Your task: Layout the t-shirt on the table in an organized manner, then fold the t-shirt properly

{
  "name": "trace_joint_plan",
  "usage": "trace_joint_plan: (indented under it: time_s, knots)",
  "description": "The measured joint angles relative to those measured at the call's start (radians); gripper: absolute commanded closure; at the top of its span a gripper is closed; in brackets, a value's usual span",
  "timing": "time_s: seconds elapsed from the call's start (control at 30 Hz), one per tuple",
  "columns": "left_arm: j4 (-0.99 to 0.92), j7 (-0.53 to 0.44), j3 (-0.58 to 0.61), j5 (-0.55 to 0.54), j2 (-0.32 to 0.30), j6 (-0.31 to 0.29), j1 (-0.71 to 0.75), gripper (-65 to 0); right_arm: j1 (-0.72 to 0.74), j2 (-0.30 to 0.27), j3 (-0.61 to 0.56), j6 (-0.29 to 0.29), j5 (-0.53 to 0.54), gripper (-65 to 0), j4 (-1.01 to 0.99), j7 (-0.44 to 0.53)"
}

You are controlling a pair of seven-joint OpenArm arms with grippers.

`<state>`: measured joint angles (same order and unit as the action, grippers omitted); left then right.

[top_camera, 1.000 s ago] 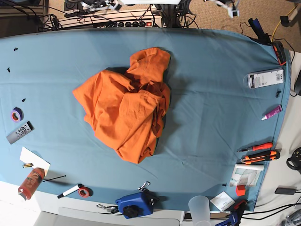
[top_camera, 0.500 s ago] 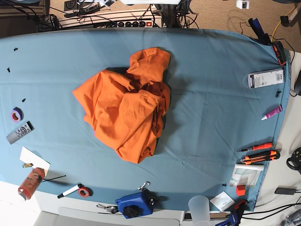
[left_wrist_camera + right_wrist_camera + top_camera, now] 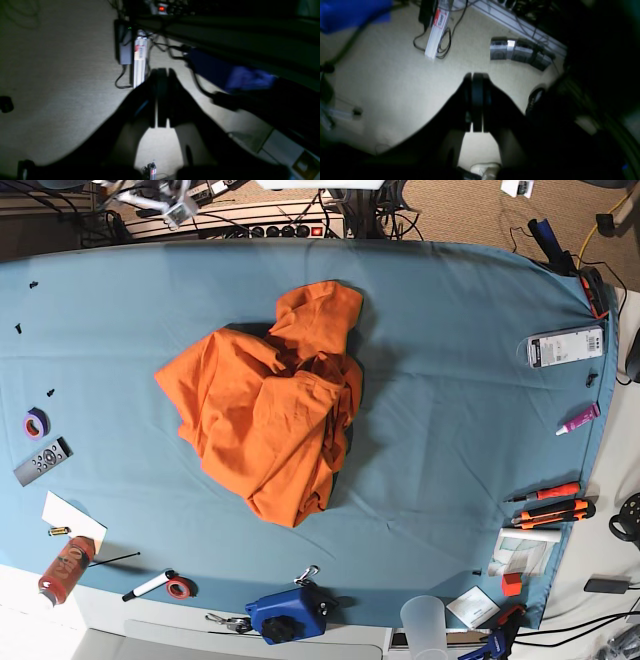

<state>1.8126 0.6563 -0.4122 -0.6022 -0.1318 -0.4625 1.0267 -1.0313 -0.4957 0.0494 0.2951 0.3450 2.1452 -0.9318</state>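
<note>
The orange t-shirt [image 3: 270,420] lies in a messy heap on the table [image 3: 450,380], and the left gripper [image 3: 160,72] and right gripper [image 3: 476,76] have their jaws pressed together, holding nothing.

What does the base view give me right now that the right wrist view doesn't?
Only the base view shows the crumpled bright orange t-shirt lying bunched on the wide teal-blue cloth-covered table, with small tools along the table's edges. Only the right wrist view shows the right gripper, its dark jaws pressed shut on nothing, over pale carpet with a white box and cables. Both share only floor clutter beyond the table; neither wrist-view gripper is near the shirt.
</note>
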Motion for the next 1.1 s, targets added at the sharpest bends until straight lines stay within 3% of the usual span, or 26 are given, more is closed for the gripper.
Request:
trace_joint_plan:
  time_s: [0.2,0.57,0.83,1.0,1.03,1.1]
  knots:
    - [0.195,0.095,0.0,-0.008,-0.002,0.001,0.071,0.0,0.002,0.011,0.143,-0.002,0.013,0.0,0.203,0.022]
    - [0.519,0.096,-0.001,-0.003,-0.001,-0.001,0.044,0.0,0.199,0.014,0.195,0.005,0.005,0.0,0.195,-0.003]
    - [0.526,-0.007,-0.001,-0.002,-0.001,-0.002,-0.098,0.0,0.275,0.014,0.195,0.004,-0.005,0.0,0.195,-0.002]
    - [0.526,-0.005,-0.002,0.064,-0.002,-0.001,-0.195,0.0,0.275,0.014,0.195,0.005,-0.11,-0.4,0.195,0.005]
    - [0.526,-0.007,-0.001,0.062,-0.001,-0.001,-0.211,-3.5,0.275,0.014,0.195,0.005,-0.122,-5.9,0.195,0.005]
    - [0.526,-0.007,-0.001,0.059,-0.001,-0.003,-0.231,-18.3,0.275,0.014,0.195,0.005,-0.14,-19.6,0.195,0.005]
